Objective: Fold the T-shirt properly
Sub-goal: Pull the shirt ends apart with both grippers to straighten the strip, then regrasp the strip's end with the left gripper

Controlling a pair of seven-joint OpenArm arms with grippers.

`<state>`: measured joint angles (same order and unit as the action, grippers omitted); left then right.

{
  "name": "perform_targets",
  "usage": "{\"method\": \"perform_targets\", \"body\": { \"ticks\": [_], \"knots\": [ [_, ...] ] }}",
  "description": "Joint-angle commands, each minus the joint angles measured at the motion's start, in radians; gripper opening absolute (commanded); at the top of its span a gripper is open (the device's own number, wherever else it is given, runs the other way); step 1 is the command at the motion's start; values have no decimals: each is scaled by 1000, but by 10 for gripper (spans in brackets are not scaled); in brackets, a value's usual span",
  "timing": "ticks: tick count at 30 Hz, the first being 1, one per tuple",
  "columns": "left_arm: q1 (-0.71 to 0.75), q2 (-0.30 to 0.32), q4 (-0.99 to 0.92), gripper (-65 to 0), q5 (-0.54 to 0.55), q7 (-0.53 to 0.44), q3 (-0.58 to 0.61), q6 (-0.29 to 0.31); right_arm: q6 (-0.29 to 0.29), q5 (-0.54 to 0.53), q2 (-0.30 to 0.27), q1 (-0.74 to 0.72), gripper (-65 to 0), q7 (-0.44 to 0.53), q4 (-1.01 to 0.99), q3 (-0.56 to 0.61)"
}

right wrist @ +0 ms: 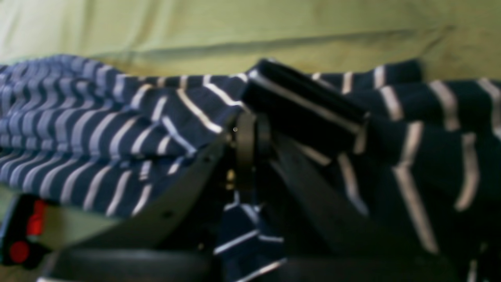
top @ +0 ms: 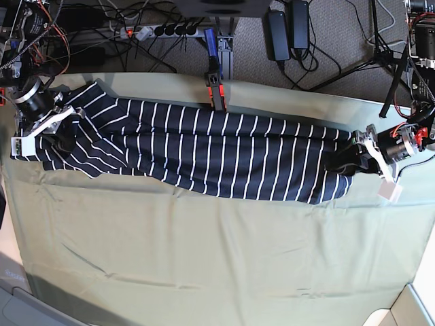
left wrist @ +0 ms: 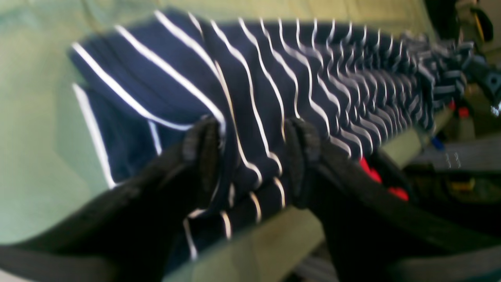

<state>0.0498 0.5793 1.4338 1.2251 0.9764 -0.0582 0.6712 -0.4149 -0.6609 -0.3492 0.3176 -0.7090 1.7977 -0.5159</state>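
Black left gripper (left wrist: 252, 156) has its fingers (left wrist: 201, 145) spread, with a fold of the dark navy soft T-shirt with thin white stripes (top: 204, 153) lying between them. This shirt stretches in a long band across the far part of the pale green cloth (top: 217, 258). At its other end the right gripper (right wrist: 250, 145) has its fingers pressed together, pinching the shirt's fabric.

bench (top: 204, 258) under a wrinkly pale green cloth (top: 224, 278) | grey carpet floor (top: 333, 61) behind it | power strip (top: 160, 30) plus a mess of black cables (top: 136, 47) and power bricks (top: 285, 30) | tripod legs (top: 380, 47) at the right | soft, even light
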Motion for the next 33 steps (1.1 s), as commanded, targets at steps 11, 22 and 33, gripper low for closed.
{"method": "perform_targets", "body": {
  "ticks": [11, 22, 33],
  "knots": [
    [-16, 16, 13, -294, -288, -188, -9, -59, -68, 59, -21, -29, -650, 66, -212, -8],
    [-16, -30, 4, -294, -340, -182, -49, -137, -69, 5, -21, -29, -650, 69, -256, -8],
    [-11, -117, 3, -294, -354, -164, -54, -138, -69, -4, -21, -29, -650, 69, -256, -8]
  ]
}}
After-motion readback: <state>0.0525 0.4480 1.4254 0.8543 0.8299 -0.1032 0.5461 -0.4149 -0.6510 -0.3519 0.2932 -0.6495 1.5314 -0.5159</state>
